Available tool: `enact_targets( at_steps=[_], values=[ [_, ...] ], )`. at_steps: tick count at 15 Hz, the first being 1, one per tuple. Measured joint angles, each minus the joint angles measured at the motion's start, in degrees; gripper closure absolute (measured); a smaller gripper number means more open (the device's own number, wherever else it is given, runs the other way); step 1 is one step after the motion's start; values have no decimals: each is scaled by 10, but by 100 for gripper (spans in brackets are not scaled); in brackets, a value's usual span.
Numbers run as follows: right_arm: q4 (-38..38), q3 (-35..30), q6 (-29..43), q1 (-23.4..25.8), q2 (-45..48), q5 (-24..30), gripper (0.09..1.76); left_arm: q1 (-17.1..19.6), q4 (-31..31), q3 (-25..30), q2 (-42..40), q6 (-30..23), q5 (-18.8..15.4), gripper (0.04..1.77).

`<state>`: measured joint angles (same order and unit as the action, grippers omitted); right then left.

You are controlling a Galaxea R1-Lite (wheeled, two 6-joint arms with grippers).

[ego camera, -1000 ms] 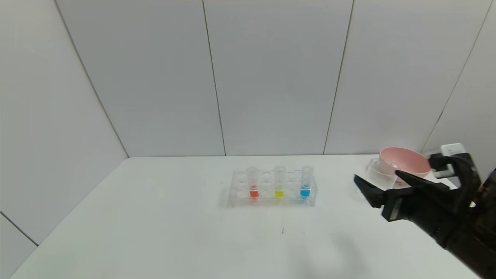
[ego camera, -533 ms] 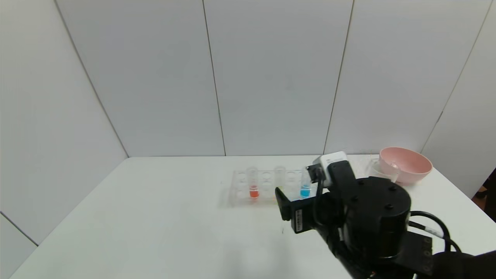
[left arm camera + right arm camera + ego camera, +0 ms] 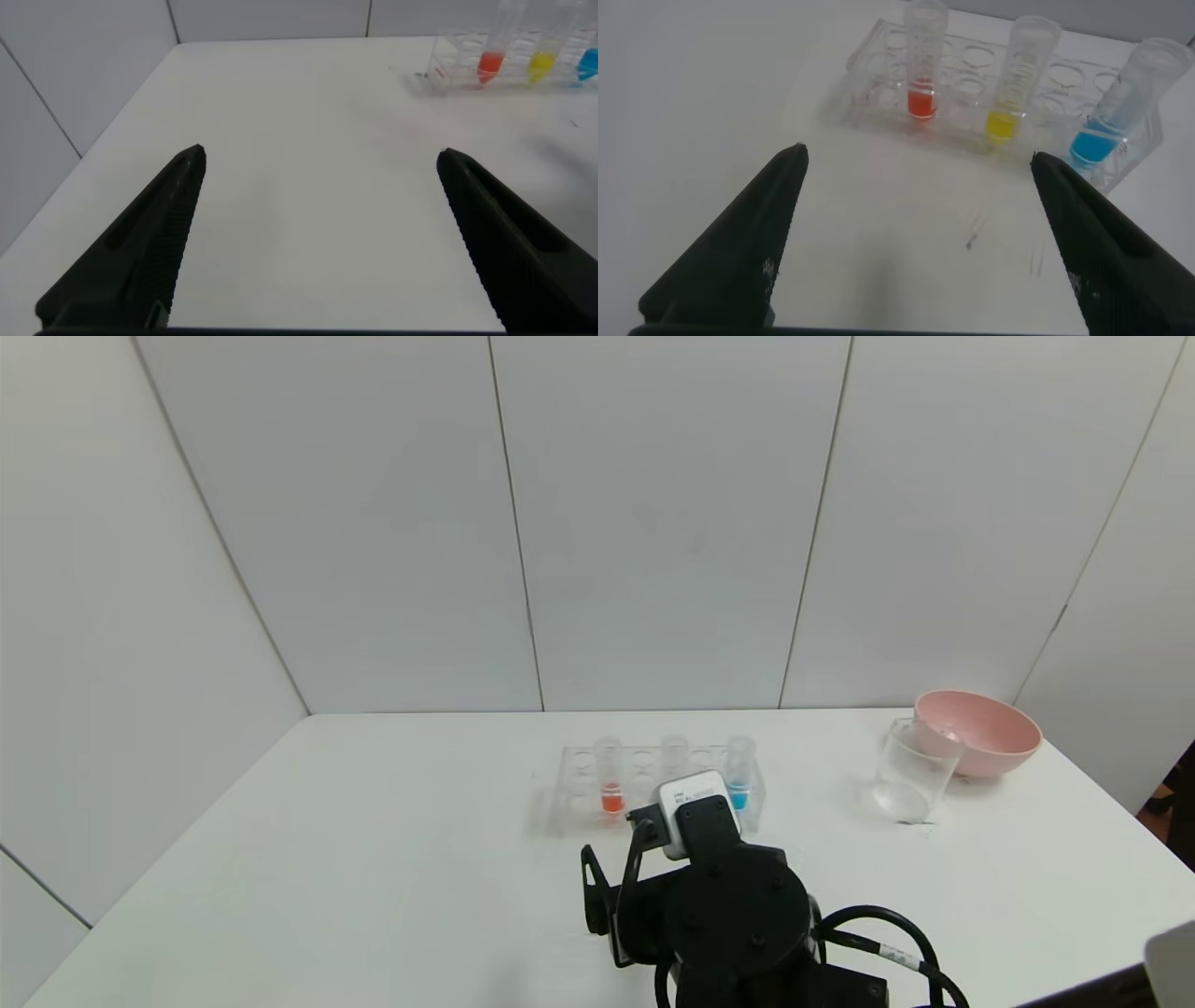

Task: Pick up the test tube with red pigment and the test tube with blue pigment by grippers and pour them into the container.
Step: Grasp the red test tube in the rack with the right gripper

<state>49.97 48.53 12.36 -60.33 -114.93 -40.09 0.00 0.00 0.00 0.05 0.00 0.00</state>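
Right gripper (image 3: 915, 159) spread open before rack (image 3: 878, 47), three tubes: red (image 3: 922, 98), yellow (image 3: 1001, 121), blue (image 3: 1092, 145), one beaker (image 3: 910, 770), apparently empty.

A clear plastic tube rack with lots of round holes (image 3: 574, 793) sits out in the middle of the plain white table (image 3: 373, 859). One small clear tube with yellow liquid at the bottom (image 3: 1008, 112) stands upright in it. Over at the far right corner there's a round pink bowl (image 3: 985, 733). Pale grey wall panels (image 3: 653, 523) stand behind the table.
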Motion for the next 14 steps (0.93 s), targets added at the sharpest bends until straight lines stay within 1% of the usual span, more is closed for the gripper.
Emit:
enact_targets(
  at_steps=[4, 6, 10, 14],
  values=[
    [0, 21, 1, -3, -21, 1, 14, 0, 0, 0, 0, 0, 0, 5],
    [-1, 44, 1, 0, -35, 1, 14, 0, 0, 0, 0, 0, 0, 5],
    [-7, 118, -4, 14, -84, 1, 14, 0, 0, 0, 0, 0, 0, 5],
    [-26, 193, -21, 42, -133, 8, 14, 0, 0, 0, 0, 0, 0, 5]
  ],
)
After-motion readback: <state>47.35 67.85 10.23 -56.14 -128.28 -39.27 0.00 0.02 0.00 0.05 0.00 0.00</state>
